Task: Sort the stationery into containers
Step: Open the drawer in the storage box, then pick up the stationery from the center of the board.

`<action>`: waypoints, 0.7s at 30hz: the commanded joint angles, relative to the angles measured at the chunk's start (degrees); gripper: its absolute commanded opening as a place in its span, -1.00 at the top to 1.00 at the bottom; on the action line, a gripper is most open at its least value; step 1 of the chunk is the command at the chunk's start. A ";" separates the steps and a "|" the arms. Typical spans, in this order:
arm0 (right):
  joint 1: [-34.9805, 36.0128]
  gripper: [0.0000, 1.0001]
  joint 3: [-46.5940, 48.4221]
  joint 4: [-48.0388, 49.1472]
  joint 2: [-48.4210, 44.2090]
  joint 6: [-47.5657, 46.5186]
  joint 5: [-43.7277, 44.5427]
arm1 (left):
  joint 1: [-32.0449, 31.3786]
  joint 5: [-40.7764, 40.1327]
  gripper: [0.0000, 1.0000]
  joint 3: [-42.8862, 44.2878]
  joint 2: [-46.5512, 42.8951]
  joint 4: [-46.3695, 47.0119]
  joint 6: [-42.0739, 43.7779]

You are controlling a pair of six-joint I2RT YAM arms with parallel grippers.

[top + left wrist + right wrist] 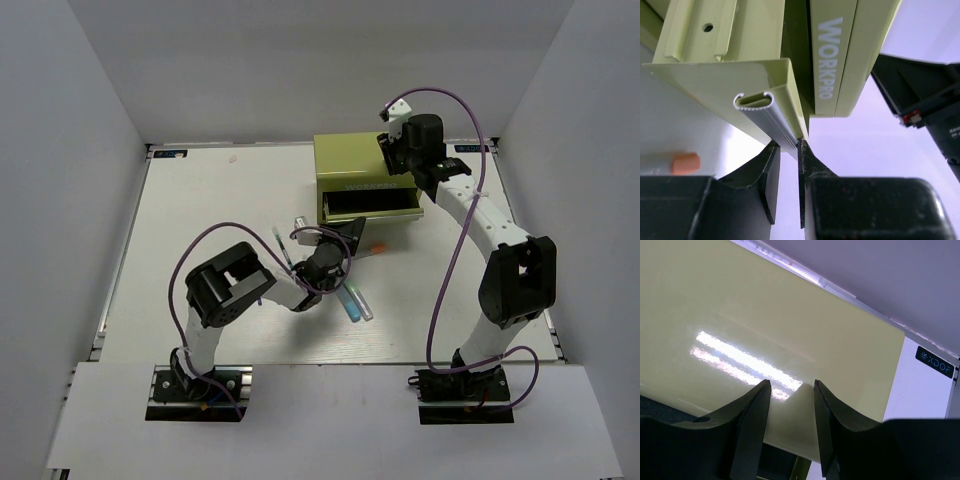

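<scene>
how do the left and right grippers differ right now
The left gripper looks closed on the drawer handle, fingers nearly together; the right gripper is open with nothing between its fingers. The left gripper is at the chest front, the right gripper sits over its flat top. Both are black two-finger grippers at the same chest.

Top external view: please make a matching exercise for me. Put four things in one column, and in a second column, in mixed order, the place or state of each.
Things
1. drawer
2. right gripper
3. light-blue marker
4. orange piece

Places or states
a. on the table, farthest from the chest
b. over the top of the chest
c. pulled out
d. on the table, just in front of the drawer

Pairs: 1-c, 2-b, 3-a, 4-d
</scene>
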 commanded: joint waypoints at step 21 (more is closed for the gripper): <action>-0.17 -0.47 -5.45 -5.82 -6.87 -3.84 -7.63 | -1.42 12.42 -0.58 -9.07 -19.99 -11.14 4.92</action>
